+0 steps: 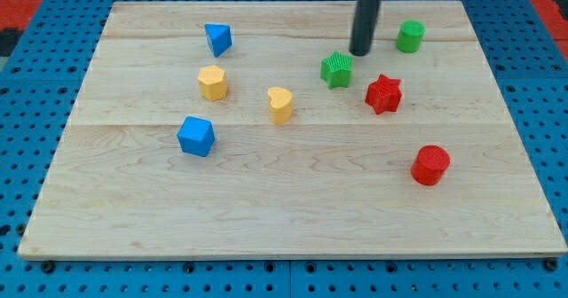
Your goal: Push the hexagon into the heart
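The yellow hexagon block (pixel 212 82) lies at the board's upper left-centre. The yellow heart block (pixel 280 104) lies a short way to its right and slightly lower, with a gap between them. My tip (pixel 360 52) comes down from the view's top, right of centre, far right of both yellow blocks. It stands just above and right of a green star-like block (pixel 336 69), close to it.
A blue triangle block (pixel 217 38) lies above the hexagon and a blue cube (pixel 195 136) below it. A green cylinder (pixel 409 36), a red star (pixel 383 93) and a red cylinder (pixel 430 165) lie on the right. The wooden board (pixel 293 218) sits on blue pegboard.
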